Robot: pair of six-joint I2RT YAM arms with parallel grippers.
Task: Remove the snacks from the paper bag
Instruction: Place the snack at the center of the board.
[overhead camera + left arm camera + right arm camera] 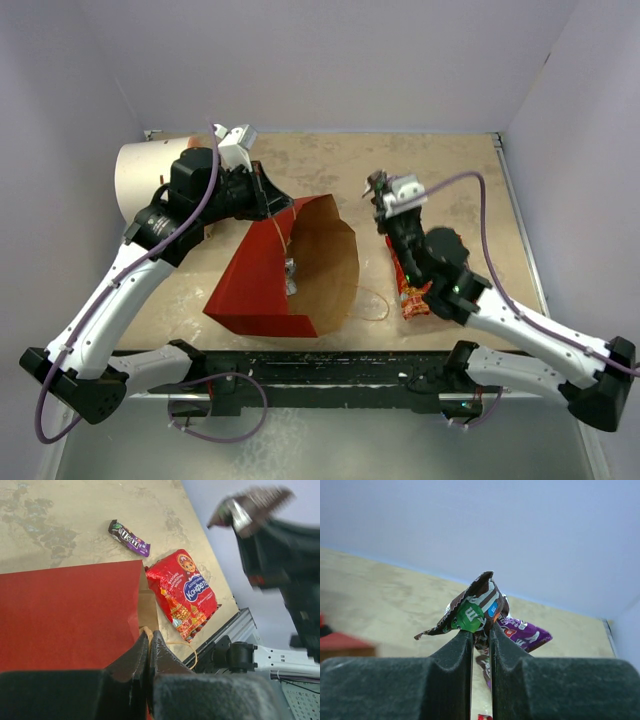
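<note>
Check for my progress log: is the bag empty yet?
Not empty. The bag lies tipped with its mouth open, and a silvery wrapper shows inside.

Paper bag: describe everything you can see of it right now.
The paper bag is red outside and brown kraft inside, with a thin tan cord handle looping out onto the table. It lies on its side with its mouth gaping toward the right arm's side, and the creased walls hold the opening wide. The left claw is shut on another cord handle at the far edge of the mouth. A small silvery wrapper shows inside, against the brown lining.
</note>
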